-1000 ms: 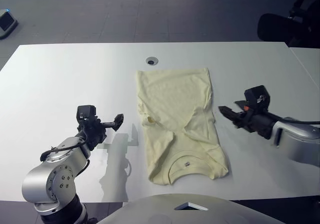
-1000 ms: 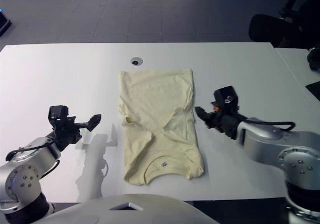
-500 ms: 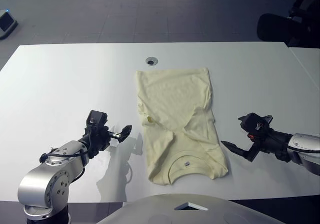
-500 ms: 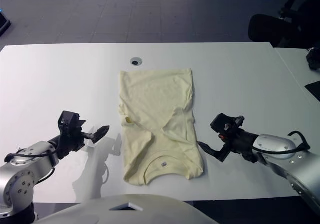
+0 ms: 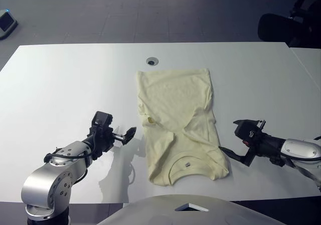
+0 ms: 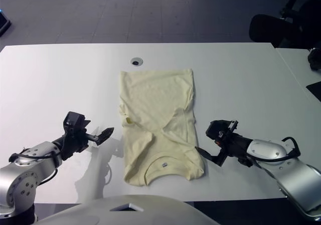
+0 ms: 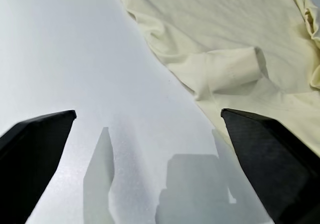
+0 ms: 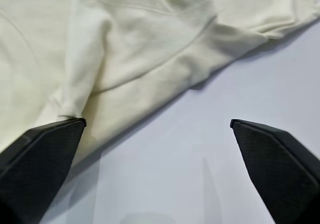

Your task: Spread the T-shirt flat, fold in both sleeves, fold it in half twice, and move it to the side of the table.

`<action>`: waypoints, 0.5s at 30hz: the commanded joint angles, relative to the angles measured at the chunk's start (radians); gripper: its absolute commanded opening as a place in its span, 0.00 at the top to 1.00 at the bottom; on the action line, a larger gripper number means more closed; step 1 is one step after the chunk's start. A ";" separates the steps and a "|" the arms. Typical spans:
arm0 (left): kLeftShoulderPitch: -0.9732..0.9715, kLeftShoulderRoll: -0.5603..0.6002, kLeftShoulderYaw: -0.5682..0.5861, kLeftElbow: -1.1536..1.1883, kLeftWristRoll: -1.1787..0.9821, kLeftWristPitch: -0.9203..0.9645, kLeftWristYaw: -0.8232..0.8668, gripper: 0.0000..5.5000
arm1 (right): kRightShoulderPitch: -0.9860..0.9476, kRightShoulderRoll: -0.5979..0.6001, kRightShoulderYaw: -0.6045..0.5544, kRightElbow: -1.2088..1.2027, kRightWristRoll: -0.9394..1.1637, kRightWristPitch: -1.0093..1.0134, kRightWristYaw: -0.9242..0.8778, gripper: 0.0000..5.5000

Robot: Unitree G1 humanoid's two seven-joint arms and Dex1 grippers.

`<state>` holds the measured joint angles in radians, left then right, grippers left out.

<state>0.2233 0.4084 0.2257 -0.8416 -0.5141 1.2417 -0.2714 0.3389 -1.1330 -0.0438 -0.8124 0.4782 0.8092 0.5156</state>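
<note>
The pale yellow T-shirt [image 5: 178, 120] lies lengthwise on the white table [image 5: 60, 79], both sleeves folded in over the body and the collar at the near end. My left gripper [image 5: 128, 134] hovers open just left of the shirt's left edge, about level with the folded sleeve. In the left wrist view the shirt [image 7: 240, 44] lies just beyond the spread fingers [image 7: 35, 144]. My right gripper [image 5: 231, 137] is open beside the shirt's near right corner, with cloth [image 8: 125, 34] in front of its wide jaws. Neither gripper touches the cloth.
A round cable hole [image 5: 152, 61] sits in the table beyond the shirt's hem. A black chair [image 5: 286, 27] and a second table [image 5: 311, 59] stand at the back right. Bare tabletop stretches to the left and right of the shirt.
My left gripper has moved right, closer to the shirt's left edge. My right gripper has dropped from beside the shirt's middle toward its near right corner and turned.
</note>
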 commanded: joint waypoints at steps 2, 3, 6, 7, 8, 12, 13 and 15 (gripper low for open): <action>0.026 -0.001 -0.008 -0.019 0.002 -0.006 0.011 0.02 | 0.005 0.009 0.057 -0.044 -0.036 0.024 0.026 0.02; 0.028 0.001 -0.011 -0.018 0.004 -0.008 0.011 0.02 | 0.003 0.013 0.073 -0.046 -0.044 0.030 0.027 0.02; 0.027 0.018 -0.021 -0.012 0.009 -0.012 0.009 0.02 | -0.015 0.027 0.122 -0.056 -0.070 0.045 0.021 0.02; 0.025 0.028 -0.027 -0.012 0.011 -0.014 0.006 0.02 | -0.021 0.033 0.130 -0.059 -0.075 0.052 0.019 0.02; 0.027 0.046 -0.039 -0.010 0.016 -0.024 -0.003 0.02 | -0.031 0.041 0.139 -0.059 -0.083 0.059 0.015 0.02; 0.046 0.168 -0.104 -0.002 0.063 -0.137 -0.080 0.02 | -0.099 0.109 0.110 -0.045 -0.095 0.032 -0.003 0.02; 0.056 0.219 -0.120 0.000 0.085 -0.199 -0.124 0.02 | -0.132 0.140 0.082 -0.040 -0.091 0.006 -0.011 0.02; 0.091 0.327 -0.129 0.010 0.125 -0.341 -0.242 0.02 | -0.179 0.187 0.010 -0.035 -0.073 -0.047 -0.009 0.02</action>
<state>0.2821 0.6249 0.1108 -0.8387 -0.4314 1.0281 -0.4083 0.2171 -0.9892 0.0410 -0.8524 0.3964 0.8150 0.5084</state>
